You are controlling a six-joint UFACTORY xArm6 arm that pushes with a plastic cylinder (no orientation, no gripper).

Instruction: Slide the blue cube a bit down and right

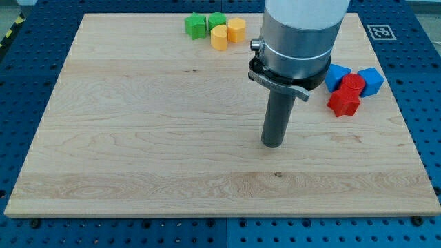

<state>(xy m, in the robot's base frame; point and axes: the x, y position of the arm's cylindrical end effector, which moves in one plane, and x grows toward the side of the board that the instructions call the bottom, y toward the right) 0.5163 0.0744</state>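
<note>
Surface (pixel 138 138): wooden board. My tip (pixel 273 145) rests near centre, well apart from all blocks; no claw fitted, only the rod. Blue cube (pixel 372 80) at the view's right, touching a red block (pixel 353 83); second red block (pixel 343 102) below, blue block (pixel 335 76) to its left. At top: two green blocks (pixel 196 26) (pixel 217 21), two yellow cylinders (pixel 220 38) (pixel 236 29).

Surface (pixel 138 138): open across the view's left, centre and bottom around my tip (pixel 273 145). Obstructions: green blocks (pixel 196 26) and yellow cylinders (pixel 220 37) clustered at the view's top; red blocks (pixel 344 100) packed against the blue cube (pixel 371 81) and a second blue block (pixel 336 75) at the view's right.
</note>
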